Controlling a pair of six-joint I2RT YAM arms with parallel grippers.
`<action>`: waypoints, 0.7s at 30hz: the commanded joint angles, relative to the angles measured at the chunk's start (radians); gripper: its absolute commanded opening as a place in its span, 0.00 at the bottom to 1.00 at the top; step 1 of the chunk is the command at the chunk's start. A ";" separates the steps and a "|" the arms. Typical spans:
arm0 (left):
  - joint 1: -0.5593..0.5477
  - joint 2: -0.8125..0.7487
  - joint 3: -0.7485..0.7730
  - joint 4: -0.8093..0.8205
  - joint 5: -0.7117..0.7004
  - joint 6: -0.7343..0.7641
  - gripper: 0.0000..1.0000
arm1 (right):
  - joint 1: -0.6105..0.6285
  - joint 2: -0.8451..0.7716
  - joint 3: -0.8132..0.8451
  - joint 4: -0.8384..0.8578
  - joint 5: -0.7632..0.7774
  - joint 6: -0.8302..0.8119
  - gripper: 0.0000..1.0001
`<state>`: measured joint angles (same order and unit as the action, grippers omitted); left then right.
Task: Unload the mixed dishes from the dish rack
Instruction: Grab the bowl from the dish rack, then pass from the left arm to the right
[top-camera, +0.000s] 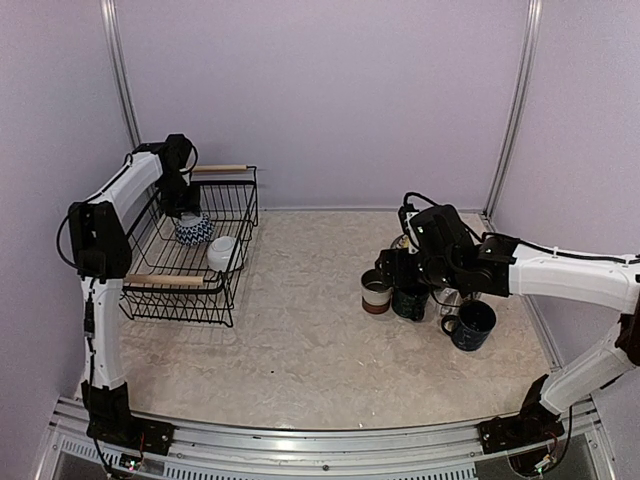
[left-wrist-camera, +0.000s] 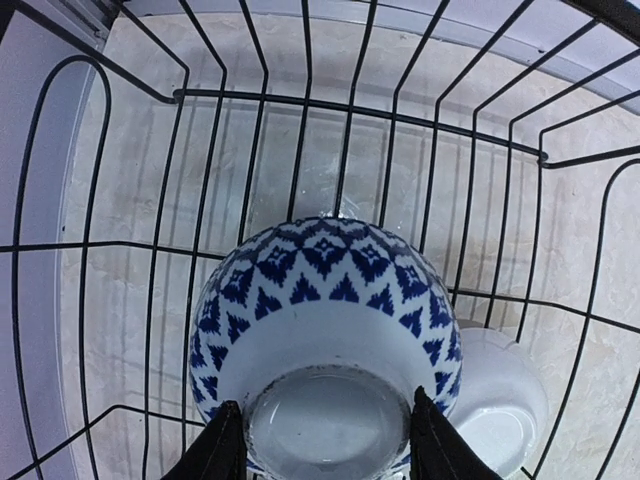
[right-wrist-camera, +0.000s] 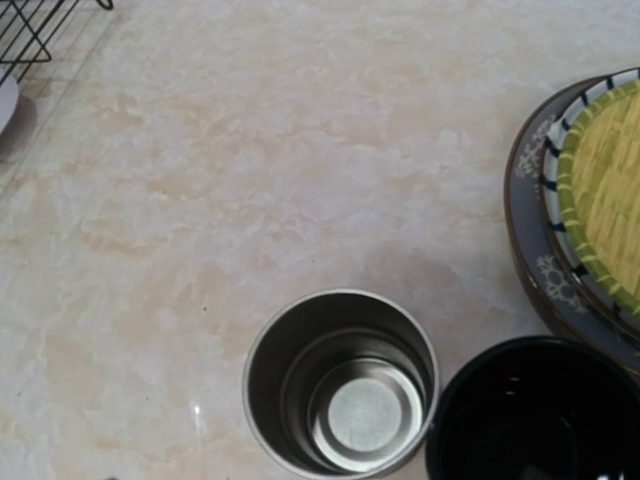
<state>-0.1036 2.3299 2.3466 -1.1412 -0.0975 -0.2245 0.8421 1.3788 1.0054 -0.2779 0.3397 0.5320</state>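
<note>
Over on the left, the left gripper (left-wrist-camera: 328, 442) is down inside the rack (top-camera: 178, 305), and we see it closed partway on the blue bowl (left-wrist-camera: 325, 290). The bowl is upside down, and the fingers (left-wrist-camera: 225, 448) press on either side of its foot ring. We can't tell whether the bowl is off the rack floor. Just beside it, toward the rack's near end, sits the white bowl (left-wrist-camera: 500, 405), also inside the wires. These two are the only dishes we can make out in the rack.

On the right side of the table (top-camera: 300, 330), well apart from the rack, the unloaded pieces are gathered. The right gripper (top-camera: 400, 278) hangs over them with its jaws spread wide, and we see nothing in its grasp. Right under its camera stands the cup (right-wrist-camera: 340, 385), upright, its metal inside showing. The dark mug (right-wrist-camera: 535, 415) is just beside it, touching or nearly so. The blue mug (top-camera: 470, 323) stands a little nearer the arm bases, handle toward the other two. Beyond the mugs is a stack of plates: the yellow plate (right-wrist-camera: 610, 190) lies on the striped plate (right-wrist-camera: 553, 185), and that one rests on a grey plate (right-wrist-camera: 525, 200).
</note>
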 joint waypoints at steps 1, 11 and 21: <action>-0.005 -0.113 -0.016 -0.009 0.027 -0.023 0.33 | 0.000 0.020 0.044 0.019 -0.017 -0.005 0.83; -0.010 -0.287 -0.061 -0.005 0.129 -0.061 0.33 | 0.000 0.093 0.115 0.048 -0.079 0.000 0.84; -0.051 -0.381 -0.127 -0.017 0.165 -0.065 0.32 | 0.000 0.211 0.212 0.090 -0.175 0.003 0.84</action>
<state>-0.1322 1.9919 2.2452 -1.1564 0.0383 -0.2832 0.8421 1.5490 1.1683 -0.2173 0.2134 0.5323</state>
